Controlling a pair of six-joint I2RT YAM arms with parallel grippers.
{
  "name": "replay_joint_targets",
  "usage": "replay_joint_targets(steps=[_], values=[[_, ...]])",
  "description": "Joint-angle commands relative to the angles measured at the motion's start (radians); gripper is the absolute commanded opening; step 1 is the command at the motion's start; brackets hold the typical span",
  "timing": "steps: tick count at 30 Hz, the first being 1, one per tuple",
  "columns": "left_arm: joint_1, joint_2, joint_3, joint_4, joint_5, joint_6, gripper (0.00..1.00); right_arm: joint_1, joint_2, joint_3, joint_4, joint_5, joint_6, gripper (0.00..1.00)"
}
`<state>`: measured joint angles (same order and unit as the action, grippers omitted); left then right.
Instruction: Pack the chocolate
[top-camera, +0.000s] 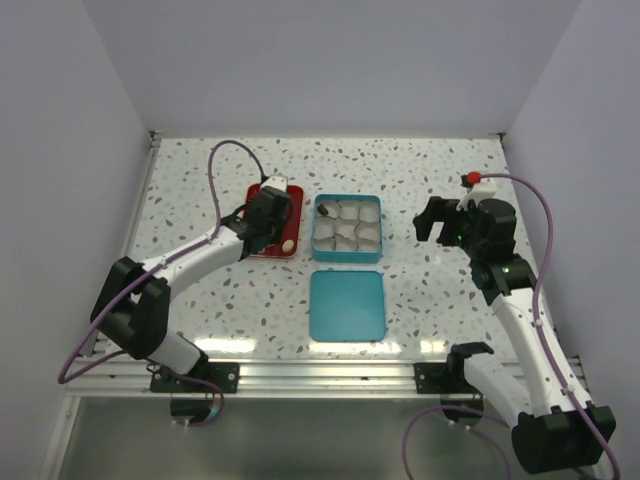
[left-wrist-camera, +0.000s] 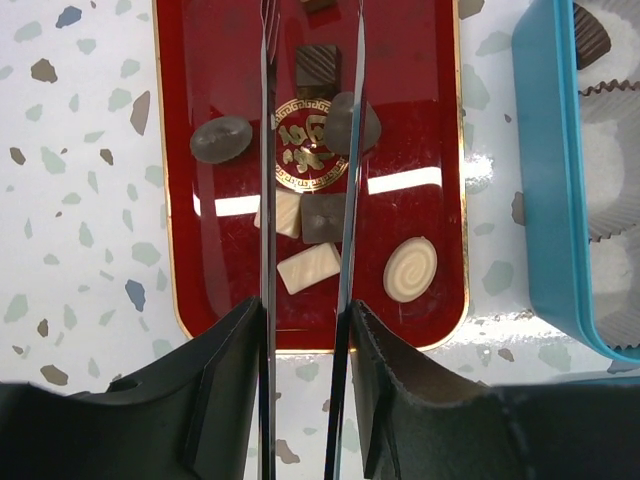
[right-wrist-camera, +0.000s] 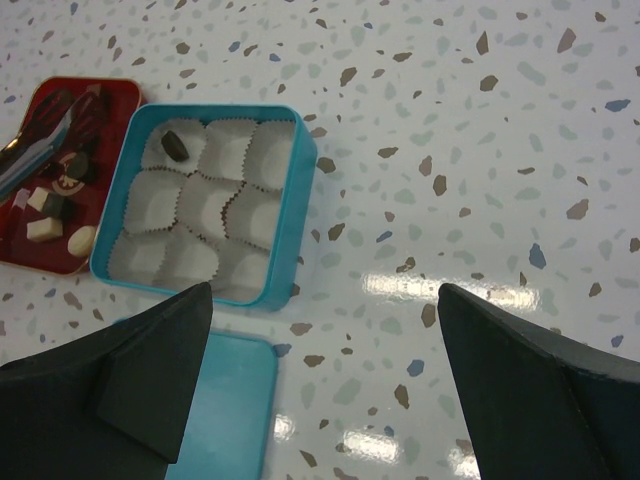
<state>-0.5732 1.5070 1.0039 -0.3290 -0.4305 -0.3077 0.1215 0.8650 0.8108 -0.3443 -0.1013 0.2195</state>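
Over the red tray (left-wrist-camera: 200, 290), on the left side of the table (top-camera: 200, 170): left gripper (left-wrist-camera: 312, 40), holding metal tongs, their thin arms apart by a narrow gap and clamped on nothing. On the tray, under and beside those tongs, most of the chocolate (left-wrist-camera: 322, 217): dark round disc (left-wrist-camera: 221, 139) left of the tongs, ridged dark square (left-wrist-camera: 318, 65) farther off, dark lump (left-wrist-camera: 352, 124) at the edge of the gold emblem (left-wrist-camera: 300, 150), cream bar (left-wrist-camera: 309, 267) nearer, cream swirl disc (left-wrist-camera: 410, 269) toward the right rim. Just right of the tray and apart from it: teal tin (right-wrist-camera: 300, 180) lined with white paper cups (right-wrist-camera: 205, 205), with one dark piece (right-wrist-camera: 175, 145) in the far left cup. Nearer than the tin, flat on the table: teal lid (top-camera: 346, 305). Well to the right, above the tabletop: right gripper (right-wrist-camera: 320, 380), fingers spread wide, gripping nothing.
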Motion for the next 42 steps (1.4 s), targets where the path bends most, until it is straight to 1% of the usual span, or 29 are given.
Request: replay_joint_targets(steps=[1,4,15,18,21,22,28,33,36,40,42], values=[[0.01,0.012,0.012,0.057,-0.024,-0.028,0.44,-0.002,-0.001,-0.001,0.027,-0.026,-0.002,0.99],[0.016,0.015,0.01,0.085,0.001,-0.028,0.45,-0.002,-0.004,0.001,0.027,-0.026,-0.002,0.99],[0.045,0.059,0.024,0.122,0.013,-0.016,0.47,-0.003,-0.012,0.002,0.021,-0.028,-0.002,0.99],[0.056,0.061,0.016,0.148,0.039,-0.005,0.47,-0.003,-0.011,0.004,0.022,-0.029,-0.002,0.99],[0.061,0.065,0.021,0.156,0.055,-0.002,0.42,-0.003,-0.014,0.002,0.021,-0.029,-0.002,0.99],[0.059,0.065,0.021,0.154,0.059,-0.001,0.39,-0.002,-0.012,0.004,0.019,-0.028,-0.002,0.99],[0.061,0.032,0.001,0.157,0.067,0.004,0.3,-0.003,-0.012,0.002,0.019,-0.028,-0.002,0.99],[0.059,-0.001,-0.001,0.13,0.067,0.013,0.27,-0.002,-0.014,0.002,0.018,-0.029,-0.002,0.99],[0.059,-0.054,-0.001,0.111,0.07,0.016,0.26,-0.003,-0.014,0.005,0.019,-0.028,-0.002,0.99],[0.055,-0.135,0.015,0.091,0.142,0.033,0.25,-0.003,-0.012,0.004,0.018,-0.026,-0.003,0.99],[0.027,-0.152,0.031,0.073,0.154,0.044,0.25,-0.003,-0.009,0.004,0.019,-0.026,-0.002,0.99]])
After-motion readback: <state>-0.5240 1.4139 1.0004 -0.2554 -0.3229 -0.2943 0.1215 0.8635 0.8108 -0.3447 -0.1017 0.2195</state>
